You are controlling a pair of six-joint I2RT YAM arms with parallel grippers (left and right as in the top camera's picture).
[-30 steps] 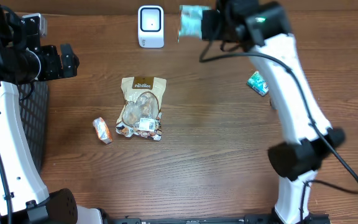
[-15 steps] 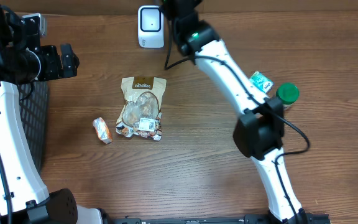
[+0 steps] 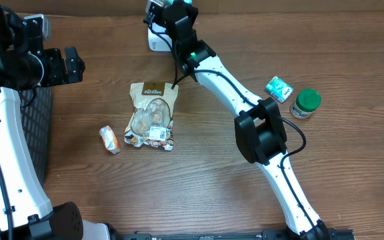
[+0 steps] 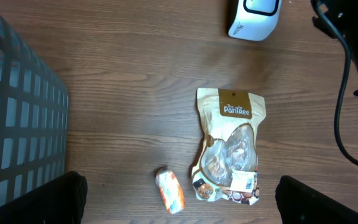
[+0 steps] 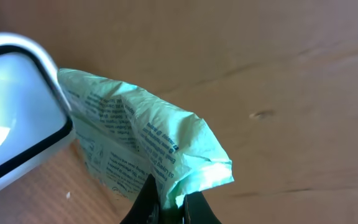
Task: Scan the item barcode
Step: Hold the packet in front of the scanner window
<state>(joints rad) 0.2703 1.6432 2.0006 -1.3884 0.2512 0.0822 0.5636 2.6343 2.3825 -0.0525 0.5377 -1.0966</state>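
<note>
Clenched on one thin edge of the green printed packet (image 5: 148, 146) at the white scanner (image 5: 11, 106), 12 o'clock on the table (image 3: 212, 173), the right gripper (image 5: 169, 202) risks limp film folding over the barcode; the left gripper (image 3: 69, 65) hangs released at 10 o'clock

pouch (image 5: 143, 144) beside scanner (image 5: 14, 109), snack bag (image 3: 153, 115) before it

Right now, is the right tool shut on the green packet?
Shut: the right tool pinches the green packet beside the scanner.
</note>
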